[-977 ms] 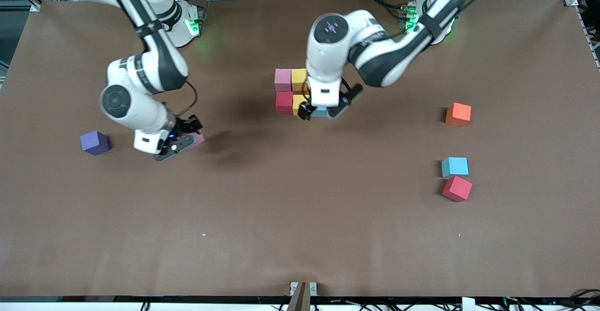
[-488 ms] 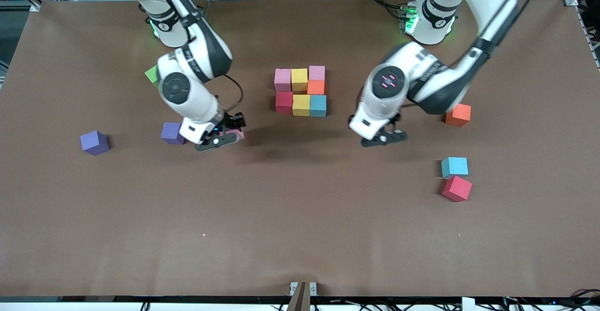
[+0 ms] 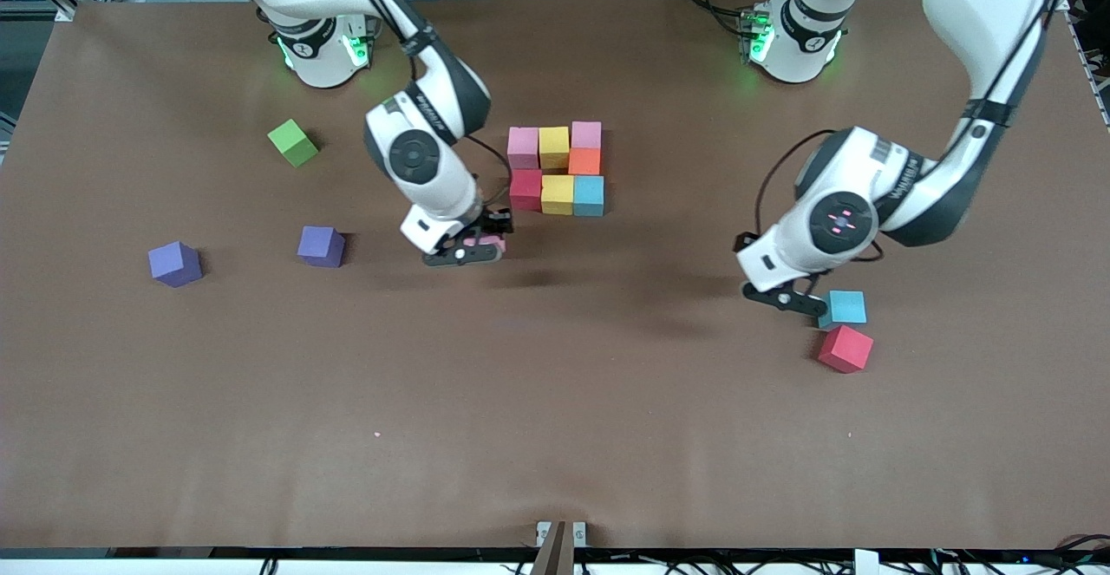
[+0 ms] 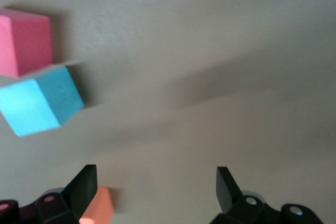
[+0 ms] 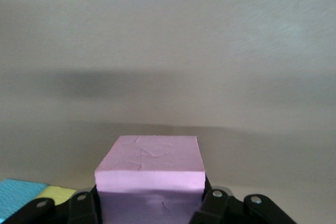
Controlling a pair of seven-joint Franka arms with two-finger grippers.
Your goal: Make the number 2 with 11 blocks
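Carrying a pink block (image 5: pixel 149 169), reaching for a blue one

Pinching the light, squashy pink foam cube by two flat sides in the right gripper (image 3: pixel 473 248), just beside the half-built number 2 (image 3: pixel 556 168); hovering the left gripper (image 3: pixel 787 298), fingers spread wide, beside the blue block (image 3: pixel 842 308) touching the red block (image 3: pixel 845 349); gripping gently.

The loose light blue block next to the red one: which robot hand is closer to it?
Left. The left gripper, open, hangs right beside the light blue block. The right gripper, holding a pink block, is away by the cluster of blocks.
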